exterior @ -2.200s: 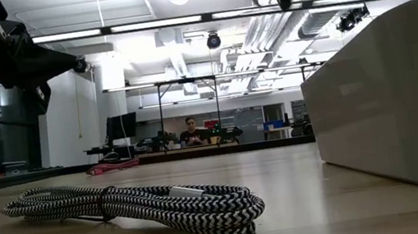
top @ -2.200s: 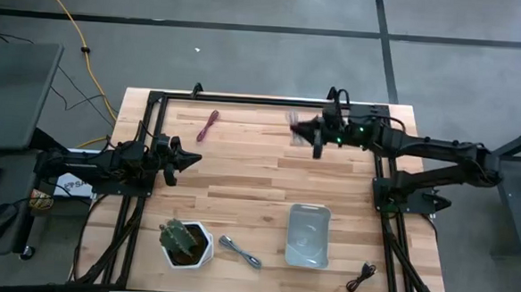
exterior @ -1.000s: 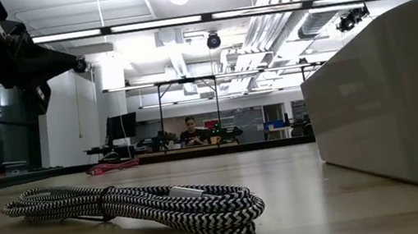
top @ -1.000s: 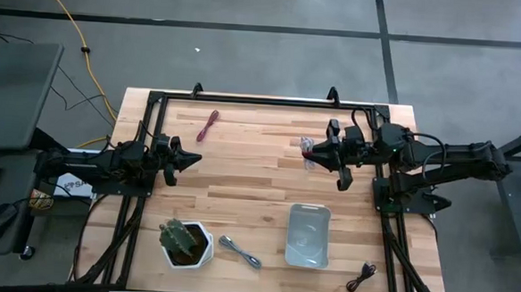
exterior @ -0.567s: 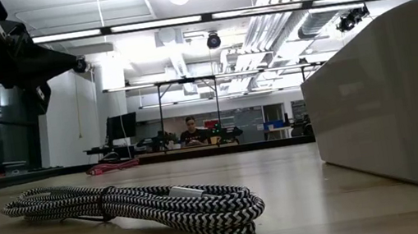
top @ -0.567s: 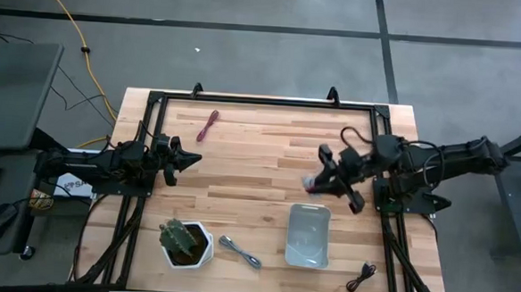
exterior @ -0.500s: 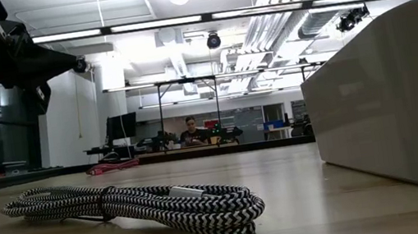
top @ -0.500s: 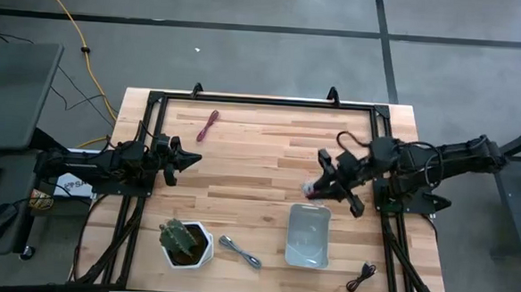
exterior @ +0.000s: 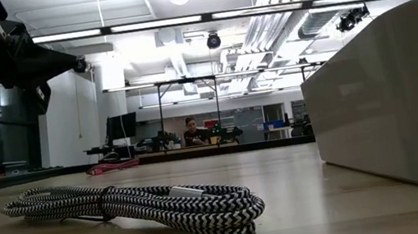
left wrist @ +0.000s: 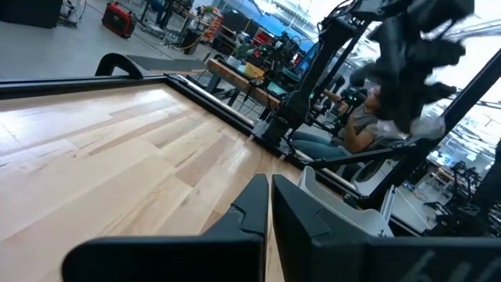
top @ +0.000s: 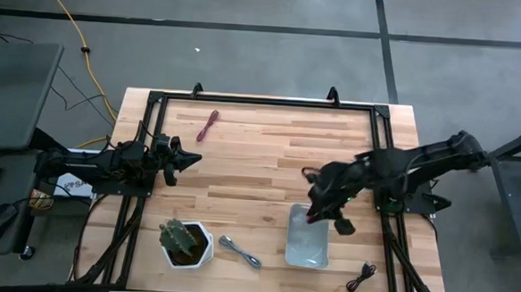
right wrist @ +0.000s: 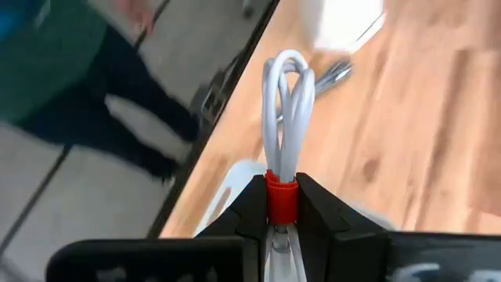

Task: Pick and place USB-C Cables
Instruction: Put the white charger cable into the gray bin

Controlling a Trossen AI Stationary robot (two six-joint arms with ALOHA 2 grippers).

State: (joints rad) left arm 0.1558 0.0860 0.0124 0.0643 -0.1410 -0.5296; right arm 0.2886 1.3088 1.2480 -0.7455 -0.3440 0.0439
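Note:
My right gripper [top: 314, 213] hangs over the far end of the grey tray [top: 308, 247], shut on the whitish cable with the red band [right wrist: 286, 110]. My left gripper [top: 188, 157] waits shut at the table's left side, touching nothing. The maroon cable [top: 208, 125] lies flat near the far edge. The silver-grey braided cable [top: 240, 250] lies flat near the near edge and fills the low view [exterior: 139, 206]. The black cable [top: 361, 278] lies at the near right corner. My right gripper pinches the whitish cable bundle at its red band [right wrist: 282, 197], one finger [right wrist: 252, 205] on each side. The looped end [right wrist: 288, 78] sticks out beyond the fingertips. The fingers slant down toward the tray, and the bundle is lifted clear of the table.
A white pot with a green plant [top: 185, 242] stands at the near edge, left of the silver-grey cable. A black frame [top: 263, 101] runs around the table. The tray's wall [exterior: 393, 98] rises on the right of the low view. A person sits in the room beyond.
My right gripper has carried the whitish cable from the far right part of the table toward the near edge, to above the tray's far end, tipping downward on the way. It has stayed shut on the cable. The other cables have not moved.

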